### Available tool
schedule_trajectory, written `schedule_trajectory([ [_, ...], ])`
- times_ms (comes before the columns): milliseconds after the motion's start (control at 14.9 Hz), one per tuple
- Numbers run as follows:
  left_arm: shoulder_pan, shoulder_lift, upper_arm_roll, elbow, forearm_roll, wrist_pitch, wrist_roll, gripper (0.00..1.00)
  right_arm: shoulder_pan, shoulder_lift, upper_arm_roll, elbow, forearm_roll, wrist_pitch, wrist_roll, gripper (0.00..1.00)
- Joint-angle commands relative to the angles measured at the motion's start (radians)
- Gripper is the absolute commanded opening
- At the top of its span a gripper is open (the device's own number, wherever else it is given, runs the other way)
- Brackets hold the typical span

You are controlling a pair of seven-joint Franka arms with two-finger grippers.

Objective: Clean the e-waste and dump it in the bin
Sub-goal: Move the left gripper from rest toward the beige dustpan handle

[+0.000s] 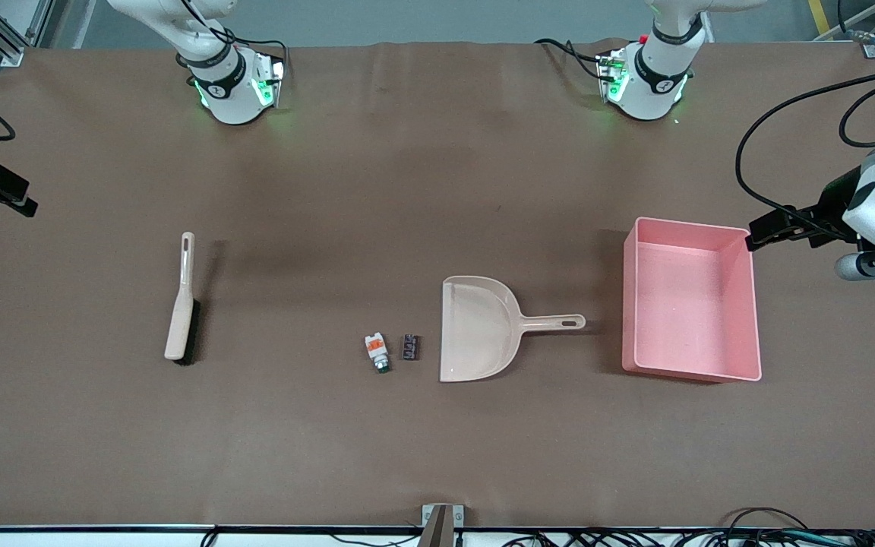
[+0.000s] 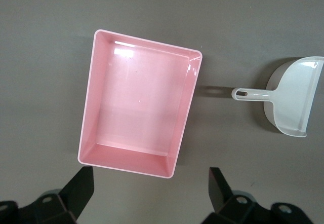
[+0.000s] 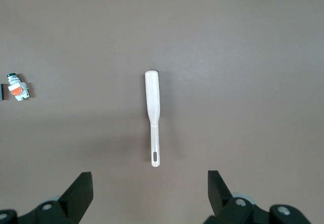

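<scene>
The e-waste lies near the table's middle: a white-and-orange component (image 1: 377, 351) and, beside it, a small dark chip (image 1: 410, 347), both next to the mouth of a beige dustpan (image 1: 479, 330). The component also shows at the edge of the right wrist view (image 3: 16, 87). The pink bin (image 1: 692, 311) stands empty toward the left arm's end, also in the left wrist view (image 2: 136, 102). My left gripper (image 1: 768, 232) (image 2: 152, 176) is open and empty, up beside the bin's edge. My right gripper (image 1: 16, 199) (image 3: 150, 178) is open and empty, over the right arm's end of the table.
The dustpan's handle (image 2: 250, 94) points toward the bin. A beige brush (image 1: 181, 308) (image 3: 153, 107) lies toward the right arm's end. Black cables (image 1: 794, 114) hang at the left arm's end. A metal bracket (image 1: 441, 520) sits at the table's near edge.
</scene>
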Motion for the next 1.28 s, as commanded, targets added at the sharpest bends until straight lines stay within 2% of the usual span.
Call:
schedule_trajectory([
  [0,0.002,-0.004,0.003,-0.004,0.003,0.011,0.019,1.00,-0.004,-0.006,0.006,-0.006,-0.006,-0.003,0.015,1.00],
  [470,0.042,0.006,0.003,0.018,0.013,0.005,0.009,1.00,-0.004,-0.006,0.006,-0.006,-0.005,-0.003,0.015,1.00],
  [671,0.031,0.002,-0.006,0.016,0.013,-0.042,0.016,1.00,-0.004,-0.006,0.006,-0.007,-0.005,-0.003,0.015,1.00],
  [940,0.017,0.011,-0.061,0.013,0.016,-0.001,0.039,1.00,-0.006,-0.006,0.006,-0.007,-0.005,-0.003,0.015,1.00],
  [1141,-0.019,0.058,-0.154,0.015,0.130,0.007,0.175,1.00,-0.004,-0.006,0.006,-0.007,-0.006,-0.003,0.013,1.00],
  [1208,-0.032,0.095,-0.174,0.013,0.133,0.014,0.209,1.00,-0.006,-0.006,0.006,-0.007,-0.005,-0.002,0.013,1.00],
])
